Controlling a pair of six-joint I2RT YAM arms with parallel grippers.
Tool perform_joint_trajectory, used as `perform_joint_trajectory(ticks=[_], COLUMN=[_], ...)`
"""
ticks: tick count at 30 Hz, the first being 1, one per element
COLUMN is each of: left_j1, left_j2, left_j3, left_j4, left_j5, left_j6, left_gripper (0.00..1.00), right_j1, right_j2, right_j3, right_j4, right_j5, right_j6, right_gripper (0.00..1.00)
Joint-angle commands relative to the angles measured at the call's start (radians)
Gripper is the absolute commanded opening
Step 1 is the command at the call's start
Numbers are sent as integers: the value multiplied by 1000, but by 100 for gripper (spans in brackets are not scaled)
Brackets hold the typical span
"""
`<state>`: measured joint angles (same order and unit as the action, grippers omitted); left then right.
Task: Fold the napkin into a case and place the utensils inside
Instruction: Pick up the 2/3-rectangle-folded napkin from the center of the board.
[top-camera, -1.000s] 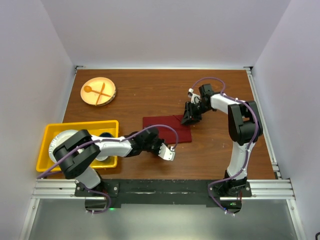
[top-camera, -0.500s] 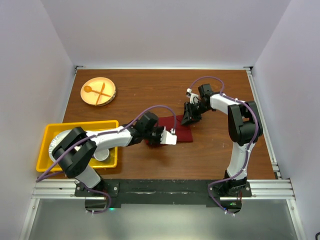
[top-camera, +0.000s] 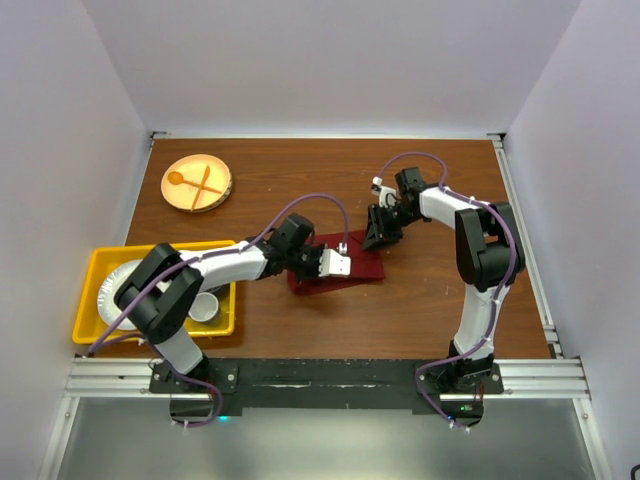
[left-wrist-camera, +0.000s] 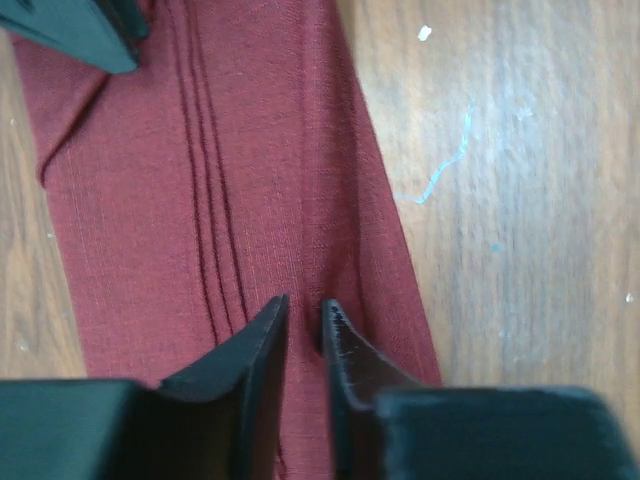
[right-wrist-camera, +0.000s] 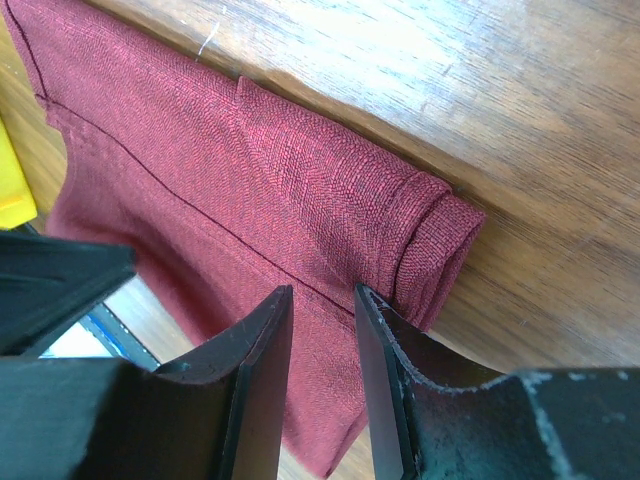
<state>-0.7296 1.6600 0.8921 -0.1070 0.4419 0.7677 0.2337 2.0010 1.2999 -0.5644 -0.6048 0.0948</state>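
The folded maroon napkin (top-camera: 365, 268) lies at the centre of the wooden worktop (top-camera: 290, 190) in the overhead view, with both arms reaching over it. The left gripper (left-wrist-camera: 304, 310) moves just above the middle of the cloth, its jaws parted by a narrow slit. The right gripper (right-wrist-camera: 322, 292) hangs beside the rolled upper-right edge, its jaws also narrowly apart.

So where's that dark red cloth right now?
In the top view the napkin lies folded mid-table, right of the yellow tray, the left gripper over it and the right gripper at its far corner.
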Motion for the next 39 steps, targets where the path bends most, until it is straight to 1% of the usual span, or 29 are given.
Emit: perform_joint_trajectory(ticks=[1, 5, 10, 14, 17, 21, 24, 26, 27, 29, 30, 32, 33, 34, 39], left_j1=[-33, -79, -128, -139, -143, -143, -142, -131, -125, -107, -105, -102, -97, -94, -70], left_j2=[-72, -95, -59, -8, 3, -19, 9, 44, 55, 81, 87, 96, 98, 92, 46], left_j3=[-45, -93, -117, -125, -125, -117, -79, -49, -36, 0, 8, 25, 31, 37, 65], left_j4=[-40, -39, -13, 21, 20, 24, -23, -71, -88, -135, -144, -160, -168, -180, -217], left_j5=[42, -5, -93, -150, -180, -187, -174, -148, -134, -94, -91, -86, -77, -59, 33], left_j6=[114, 148, 139, 130, 142, 140, 137, 140, 142, 140, 140, 143, 147, 145, 145], left_gripper=[34, 39, 42, 42, 38, 38, 39, 36, 30, 23, 17, 10, 2, 0, 0], right_j1=[3, 4, 6, 4, 4, 4, 4, 6, 4, 6, 6, 4, 6, 6, 4], right_j2=[74, 82, 87, 88, 85, 87, 91, 90, 91, 90, 88, 87, 87, 90, 78], right_j3=[-19, -11, -8, -10, -10, -8, -5, -4, -1, -1, -1, -5, -5, -5, -14], right_j4=[-31, -34, -34, -35, -38, -40, -37, -40, -38, -40, -38, -35, -35, -35, -37], right_j5=[209, 208, 209, 211, 212, 209, 208, 208, 208, 209, 209, 209, 206, 204, 203], right_j6=[-73, -72, -69, -75, -76, -76, -73, -73, -75, -76, -76, -76, -78, -78, -89], right_gripper=[38, 38, 38, 38, 37, 37, 37, 38, 38, 37, 37, 37, 37, 37, 37])
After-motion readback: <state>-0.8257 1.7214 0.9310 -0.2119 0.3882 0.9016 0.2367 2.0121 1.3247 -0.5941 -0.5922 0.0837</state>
